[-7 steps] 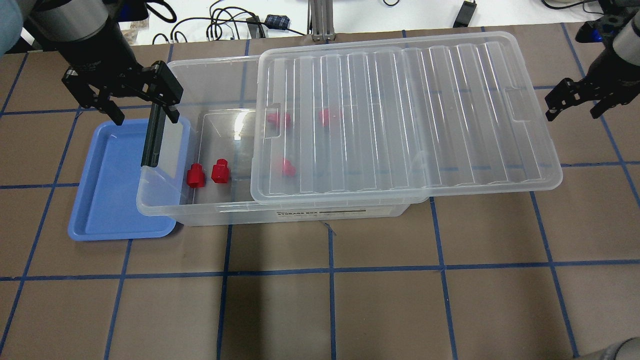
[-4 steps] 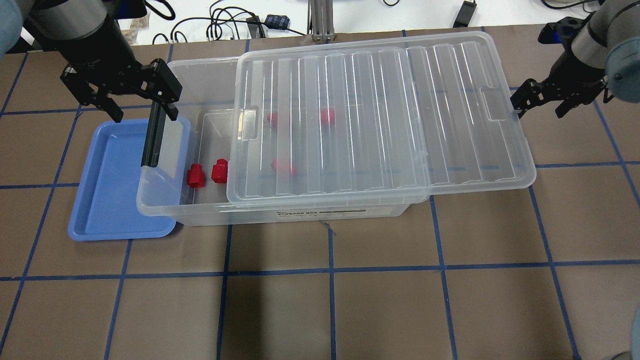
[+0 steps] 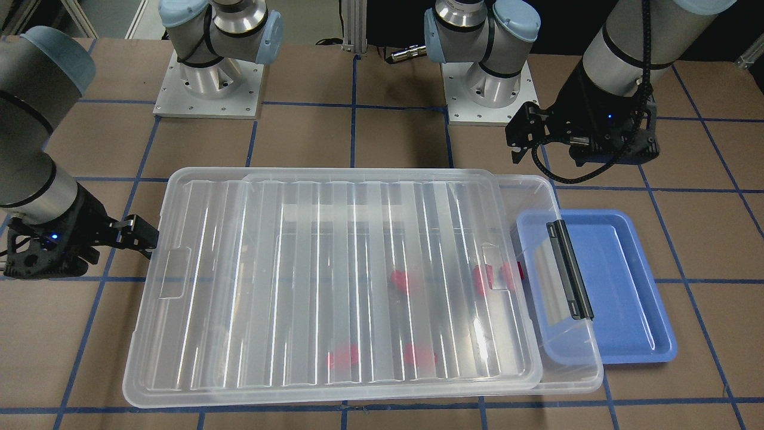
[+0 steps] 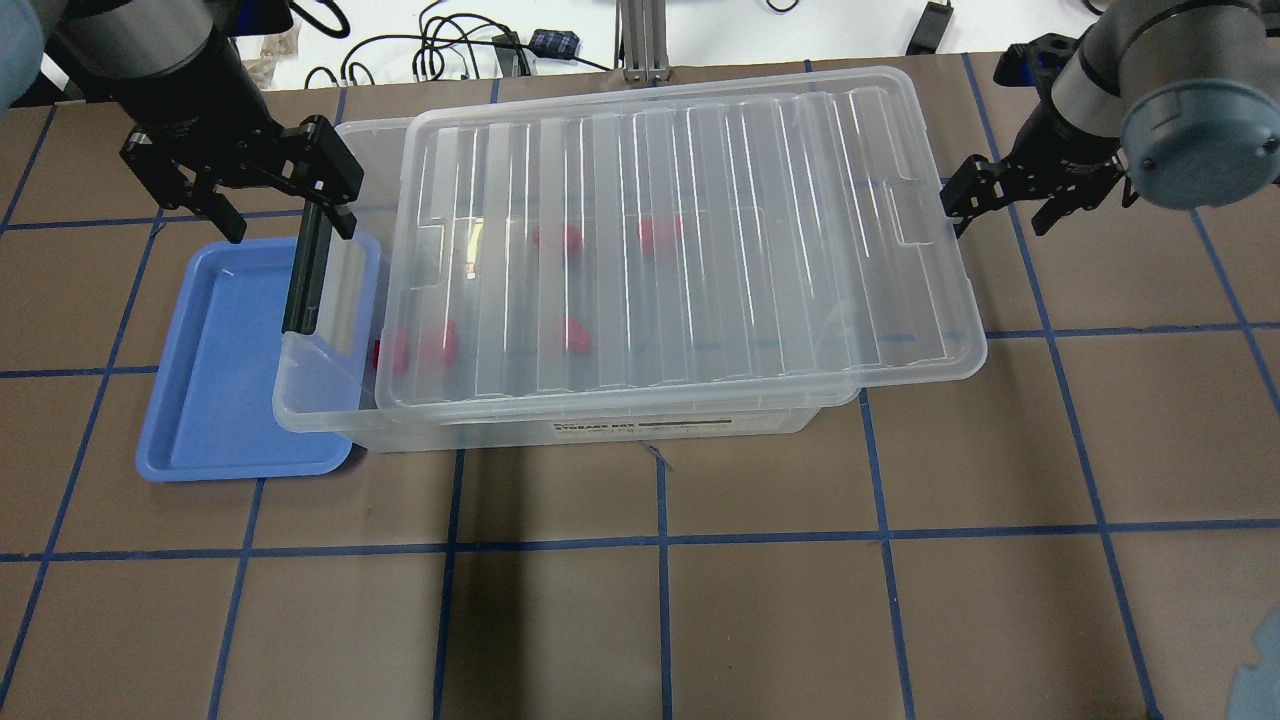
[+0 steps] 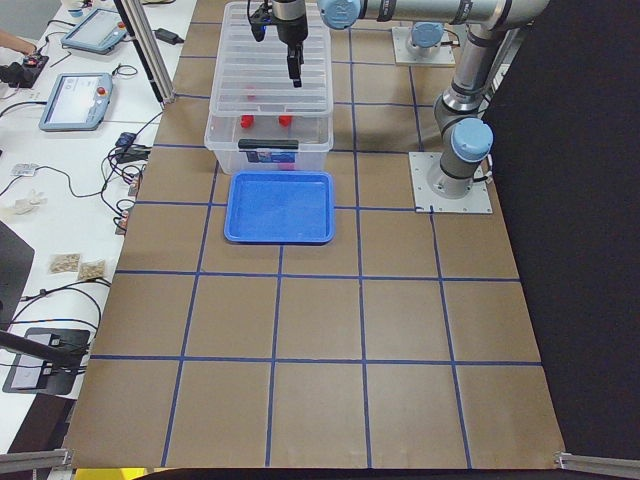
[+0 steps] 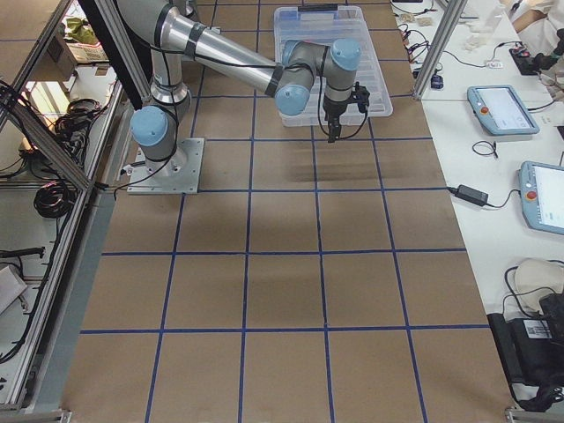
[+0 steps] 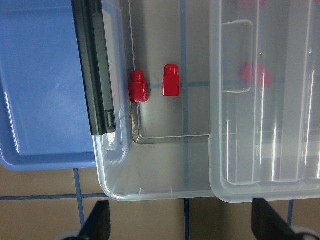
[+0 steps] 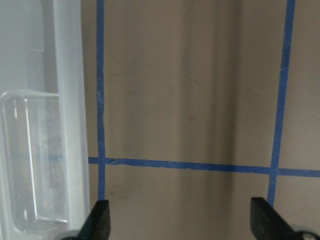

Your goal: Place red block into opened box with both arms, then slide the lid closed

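As matters stand, the brown table (image 4: 660,600) with its blue tape grid has two arms over it, the left arm (image 4: 150,50) and the right arm (image 4: 1110,70), one at each end of the single box (image 4: 480,435). The box is clear plastic and lies with its long axis across the table, left to right. Its black bar (image 4: 305,270) runs along the short rim at the robot's left. One lid (image 4: 700,230) rests on top, its long axis in line with the box and its ridges running across its width. It covers most of the opening, leaves a narrow strip uncovered at the black-bar end and overhangs the opposite end. One blue tray (image 4: 230,380) sits just beside the black-bar end. The left gripper (image 4: 288,225) hangs above that end with its jaws spread wide and nothing between them. The right gripper (image 4: 1000,220) is level with the lid's overhanging short edge, jaws apart, with one fingertip at that edge near the tab; contact cannot be confirmed. I count five red blocks (image 7: 171,80), all on the floor of the box. Two sit side by side close to the black-bar wall and appear to lie on their sides, long axes parallel to the bar and narrow ends pointing away from the robot. The other three sit further in under the lid, too blurred to give a direction.
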{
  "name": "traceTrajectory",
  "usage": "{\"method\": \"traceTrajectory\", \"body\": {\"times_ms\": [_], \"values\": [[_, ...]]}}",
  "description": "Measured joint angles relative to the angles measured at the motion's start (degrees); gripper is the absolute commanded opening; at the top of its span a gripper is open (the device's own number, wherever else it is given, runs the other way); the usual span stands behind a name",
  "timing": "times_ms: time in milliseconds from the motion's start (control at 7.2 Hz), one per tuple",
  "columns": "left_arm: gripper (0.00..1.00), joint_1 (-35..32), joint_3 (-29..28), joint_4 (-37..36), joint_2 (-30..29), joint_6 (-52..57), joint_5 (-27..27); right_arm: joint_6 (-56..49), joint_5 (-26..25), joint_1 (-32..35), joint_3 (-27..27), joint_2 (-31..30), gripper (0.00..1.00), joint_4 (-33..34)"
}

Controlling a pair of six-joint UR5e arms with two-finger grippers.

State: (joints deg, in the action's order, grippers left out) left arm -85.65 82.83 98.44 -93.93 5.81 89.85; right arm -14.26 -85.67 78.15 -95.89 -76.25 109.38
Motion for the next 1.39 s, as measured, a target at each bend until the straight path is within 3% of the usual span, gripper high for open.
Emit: {"method": "traceTrajectory", "body": {"times_ms": [417, 1111, 1389], "values": [[1.0, -0.2, 0.0, 0.1, 0.4, -0.1, -0.1, 7.3, -0.1, 5.2, 0.1, 0.0, 1.0, 1.2], [1.0, -0.3, 0.1, 0.3, 0.7, -0.2, -0.2, 10.5, -1.1, 7.2, 1.7, -1.2, 1.0, 2.4], [1.0, -0.3, 0.2, 0.4, 0.8, -0.2, -0.2, 11.2, -1.2, 7.8, 4.8, -5.8, 1.0, -3.3]]}}
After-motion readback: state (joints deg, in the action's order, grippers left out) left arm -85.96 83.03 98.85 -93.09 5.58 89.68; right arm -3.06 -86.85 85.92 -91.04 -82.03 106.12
